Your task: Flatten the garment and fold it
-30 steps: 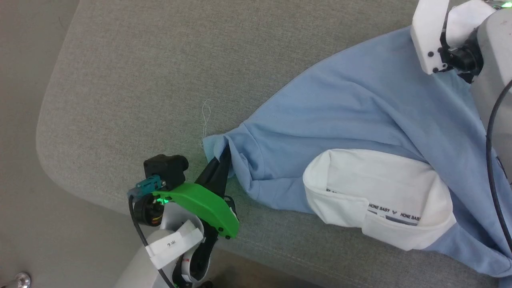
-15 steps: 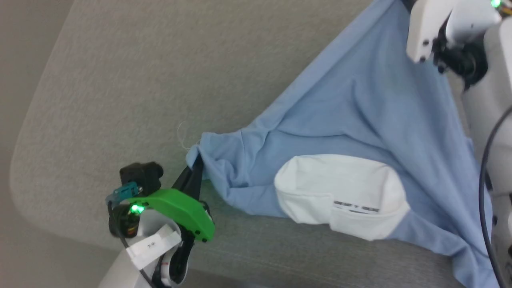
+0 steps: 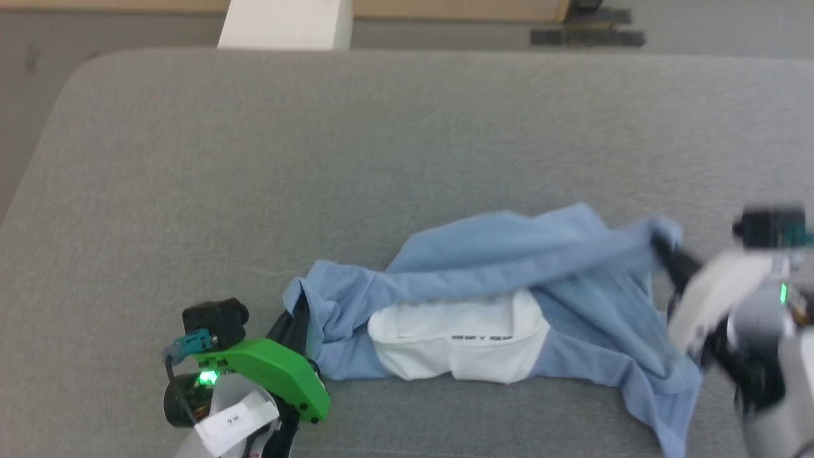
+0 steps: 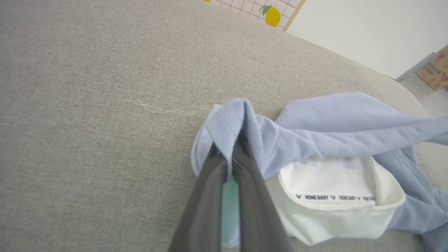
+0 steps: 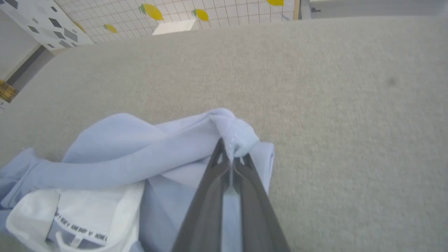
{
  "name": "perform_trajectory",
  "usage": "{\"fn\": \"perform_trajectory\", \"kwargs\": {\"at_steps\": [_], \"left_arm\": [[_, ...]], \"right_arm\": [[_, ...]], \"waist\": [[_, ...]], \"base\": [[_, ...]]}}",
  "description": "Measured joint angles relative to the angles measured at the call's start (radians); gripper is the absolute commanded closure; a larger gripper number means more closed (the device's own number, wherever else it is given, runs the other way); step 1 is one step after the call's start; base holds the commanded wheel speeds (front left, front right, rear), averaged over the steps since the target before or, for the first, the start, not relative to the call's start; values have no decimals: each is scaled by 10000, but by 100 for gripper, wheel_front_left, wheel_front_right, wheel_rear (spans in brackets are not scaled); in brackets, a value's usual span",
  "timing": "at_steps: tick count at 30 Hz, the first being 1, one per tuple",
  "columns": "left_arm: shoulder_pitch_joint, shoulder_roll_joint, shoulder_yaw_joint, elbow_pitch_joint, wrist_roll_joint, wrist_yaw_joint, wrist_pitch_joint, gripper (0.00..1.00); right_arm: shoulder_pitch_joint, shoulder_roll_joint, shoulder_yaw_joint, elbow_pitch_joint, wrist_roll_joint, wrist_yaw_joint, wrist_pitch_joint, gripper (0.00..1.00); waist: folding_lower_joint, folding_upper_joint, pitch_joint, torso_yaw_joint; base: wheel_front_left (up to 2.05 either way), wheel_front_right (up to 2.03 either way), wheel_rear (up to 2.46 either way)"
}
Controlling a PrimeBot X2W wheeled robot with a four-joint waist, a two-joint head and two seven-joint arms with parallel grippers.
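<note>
From the head view, the garment (image 3: 572, 273) lay bunched on the padded worktop (image 3: 191, 159), strung between both arms, likely for spreading. In the left wrist view, the left end effector (image 4: 229, 150) pinched a ribbed edge. In the right wrist view, the right end effector (image 5: 229, 154) pinched another corner.

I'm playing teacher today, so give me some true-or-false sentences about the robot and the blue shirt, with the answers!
1. The left gripper is shut on the light blue polo shirt. True.
2. The right gripper is open, away from the shirt. False: it is shut on a bunch of the blue cloth.
3. The shirt lies flat and neatly folded. False: it is crumpled between the two grippers.
4. The white collar has a printed band inside. True.
5. The shirt rests on a wooden table. False: it is on a gray fabric cushion.
</note>
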Motion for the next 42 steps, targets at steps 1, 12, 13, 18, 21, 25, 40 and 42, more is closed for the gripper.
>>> {"fn": "perform_trajectory", "kwargs": {"at_steps": [1, 12, 13, 18, 21, 25, 40, 42], "left_arm": [[55, 2, -13, 15, -29, 0, 31, 100], [673, -290, 19, 313, -922, -355, 0, 100], [631, -280, 42, 297, -1049, -522, 46, 100], [-588, 313, 102, 428, -1172, -1099, 813, 100], [-1961, 606, 176, 518, -1197, -1394, 1381, 100], [-4075, 754, 107, 1022, -1179, -1795, 2259, 100], [-10258, 1003, 568, 4232, -715, -2015, 3112, 100], [-10609, 1068, 554, 4583, -522, -1965, 3051, 100]], "right_arm": [[595, 215, -222, -318, 46, 0, 104, 100], [3889, 1273, -656, -2577, 345, 0, 2374, 100], [3852, 1202, -556, -2746, 439, 0, 2725, 100], [2715, 489, -142, -3264, 1221, 0, 4497, 100], [1324, -130, -182, -3323, 1622, 0, 5451, 100], [-641, -686, -502, -2991, 2008, 0, 6623, 100], [-6198, -176, -2025, -890, 1252, 0, 7862, 100], [-6536, -119, -2121, -662, 1009, 0, 7764, 100]], "waist": [[0, 0, -141, -89], [0, 0, -1228, -488], [0, 0, -1291, -497], [0, 0, -1474, -514], [0, 0, -1566, -500], [0, 0, -1733, -445], [0, 0, -1857, -707], [0, 0, -1777, -743]], "base": [[0, 0, 0], [0, 0, 0], [0, 0, 0], [0, 0, 0], [0, 0, 0], [0, 0, 0], [0, 0, 0], [0, 0, 0]]}}
